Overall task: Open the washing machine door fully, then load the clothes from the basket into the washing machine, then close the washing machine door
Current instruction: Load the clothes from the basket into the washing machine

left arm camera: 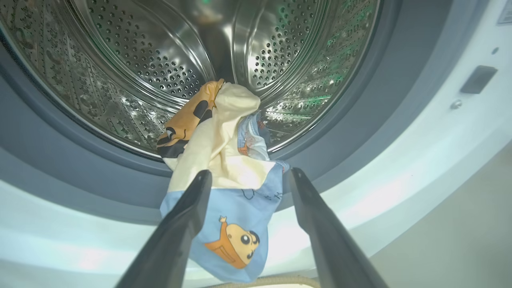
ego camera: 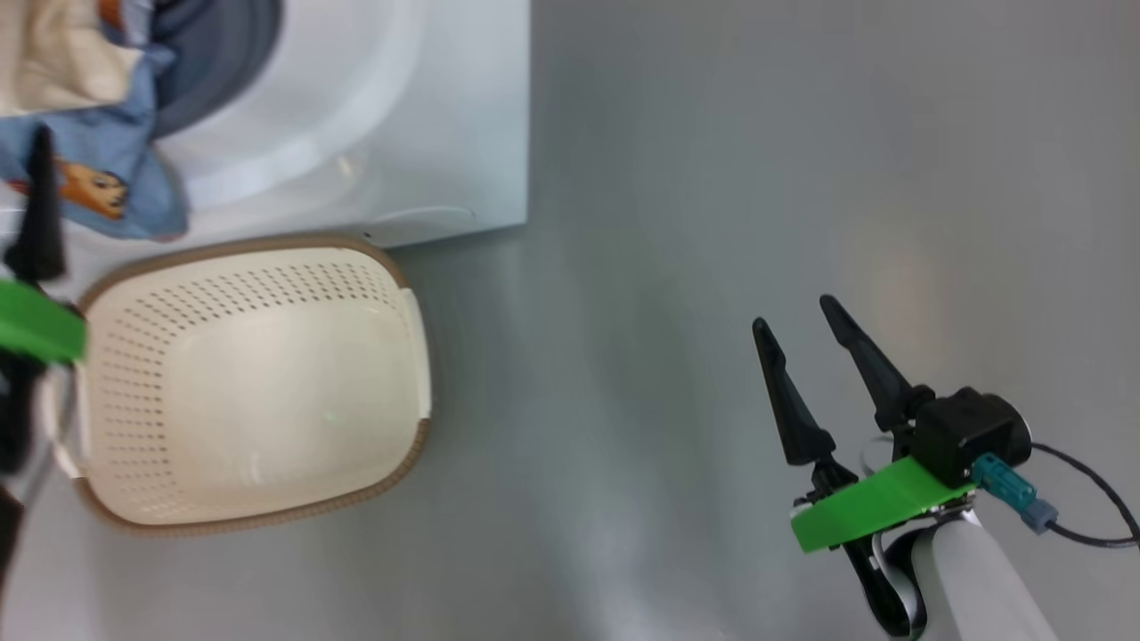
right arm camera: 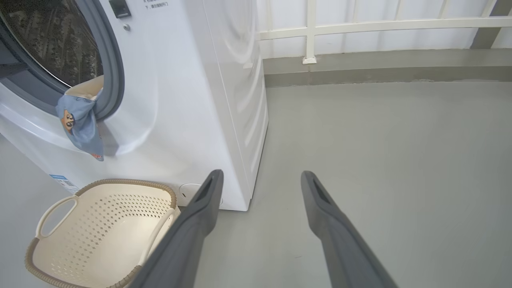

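From my station I saw the left gripper [left arm camera: 251, 173] pointed at the mouth of the washing machine [right arm camera: 180, 100], its two fingers spread wide and pinching nothing. Beyond the gap between them lay the clothes [left arm camera: 224, 160]: a cream and light blue bundle, partly inside the steel drum [left arm camera: 132, 60]. A blue flap with an orange cartoon print draped out over the grey gasket [left arm camera: 60, 160] and down the white front.

The basket [ego camera: 249, 374] sat on the grey floor [right arm camera: 380, 140], just below the hanging flap and close against the foot of the machine, near its front right corner.

The right gripper [ego camera: 793, 313] hung over bare floor, well apart from the machine's side. Its fingers were open as well and carried nothing.
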Tool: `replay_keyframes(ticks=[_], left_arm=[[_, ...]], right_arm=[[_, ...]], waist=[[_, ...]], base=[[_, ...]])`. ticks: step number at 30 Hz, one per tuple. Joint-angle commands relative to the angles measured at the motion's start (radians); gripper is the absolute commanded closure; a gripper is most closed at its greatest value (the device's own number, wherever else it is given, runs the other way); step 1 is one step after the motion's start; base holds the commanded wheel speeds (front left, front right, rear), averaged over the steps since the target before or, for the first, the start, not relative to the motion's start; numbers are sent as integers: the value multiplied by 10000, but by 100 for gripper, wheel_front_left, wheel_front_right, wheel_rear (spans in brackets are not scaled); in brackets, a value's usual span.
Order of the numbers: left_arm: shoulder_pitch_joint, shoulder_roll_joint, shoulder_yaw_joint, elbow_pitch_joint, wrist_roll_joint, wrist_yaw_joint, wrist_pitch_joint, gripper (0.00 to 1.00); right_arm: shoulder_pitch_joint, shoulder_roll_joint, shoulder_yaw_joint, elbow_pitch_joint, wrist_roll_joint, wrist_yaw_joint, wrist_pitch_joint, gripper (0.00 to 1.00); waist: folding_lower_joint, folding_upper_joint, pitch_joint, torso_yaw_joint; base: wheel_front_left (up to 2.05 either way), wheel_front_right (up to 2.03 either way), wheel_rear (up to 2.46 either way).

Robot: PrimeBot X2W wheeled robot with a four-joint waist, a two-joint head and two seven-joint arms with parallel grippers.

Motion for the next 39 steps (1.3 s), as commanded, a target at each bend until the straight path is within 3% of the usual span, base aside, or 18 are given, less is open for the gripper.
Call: replay_keyframes(ticks=[1, 4, 15, 20, 25, 39], left_arm=[[576, 366, 585, -533, 210, 171, -52, 0], [2015, -36, 1253, -1580, 660, 456, -53, 0], [4667, -1230, 2558, -3627, 2019, 861, -53, 0], [5185, -2191, 3376, -4177, 2287, 836, -53, 0], [5424, -2809, 3758, -4389, 2915, 647, -53, 0], [5275, -3474, 4294, -4156, 3818, 131, -53, 0]], right_arm=[[331, 24, 196, -174, -99, 16, -48, 0], [548, -16, 184, -160, -127, 16, -48, 0], [760, -121, 307, -150, -59, 16, -48, 0], [807, -121, 271, -178, -48, 16, -48, 0], [729, -89, 328, -188, -33, 16, -48, 0], [649, -42, 260, -162, -8, 16, -48, 0]], waist=[[0, 0, -662, 574], [0, 0, -953, 740], [0, 0, -1302, 754], [0, 0, -1272, 777], [0, 0, -1182, 745], [0, 0, -1089, 744]], base=[[0, 0, 0], [0, 0, 0], [0, 0, 0], [0, 0, 0], [0, 0, 0], [0, 0, 0]])
